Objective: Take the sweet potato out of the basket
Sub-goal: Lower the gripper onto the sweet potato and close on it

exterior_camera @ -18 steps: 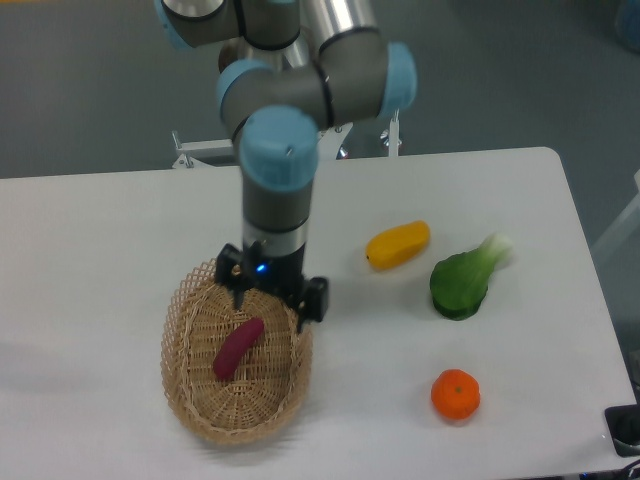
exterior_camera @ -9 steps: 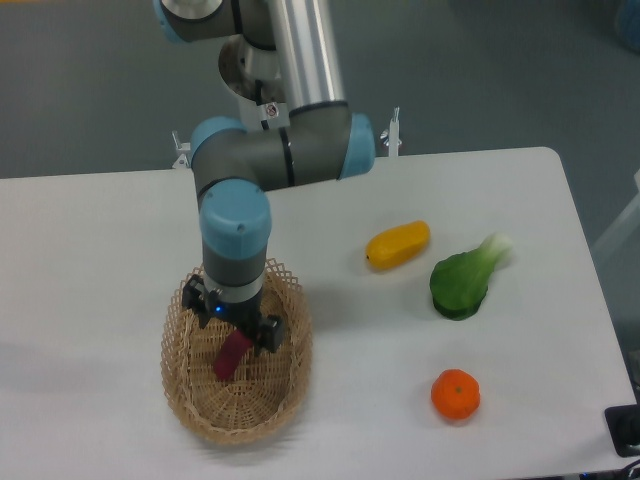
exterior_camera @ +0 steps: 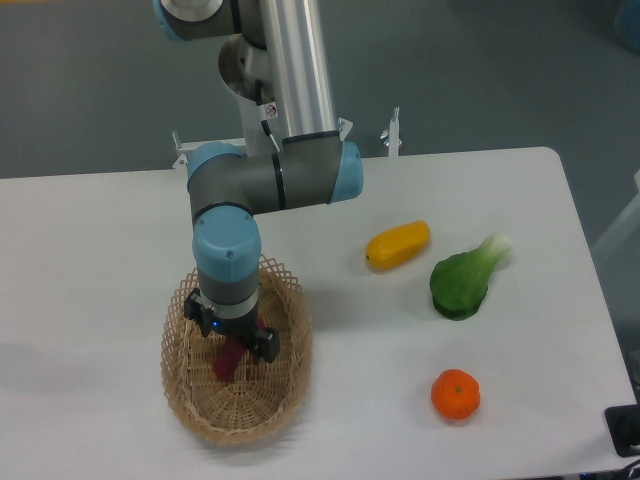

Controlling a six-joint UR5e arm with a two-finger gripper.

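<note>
The tan wicker basket (exterior_camera: 262, 405) sits at the front left of the white table. The magenta-purple sweet potato (exterior_camera: 226, 361) lies inside it; only its lower end shows below the gripper. My gripper (exterior_camera: 232, 342) points straight down into the basket, directly over the sweet potato's upper part. The fingers are open, not closed on the sweet potato.
A yellow-orange oblong vegetable (exterior_camera: 398, 245) lies on the table right of the basket. A green bok choy (exterior_camera: 466, 277) lies further right. An orange tangerine (exterior_camera: 455, 394) sits at the front right. The table's right edge (exterior_camera: 590, 270) runs close to the bok choy.
The arm has swung left and lowered: the gripper moved from the basket's far right rim down into the basket, onto the sweet potato, covering its upper part.
</note>
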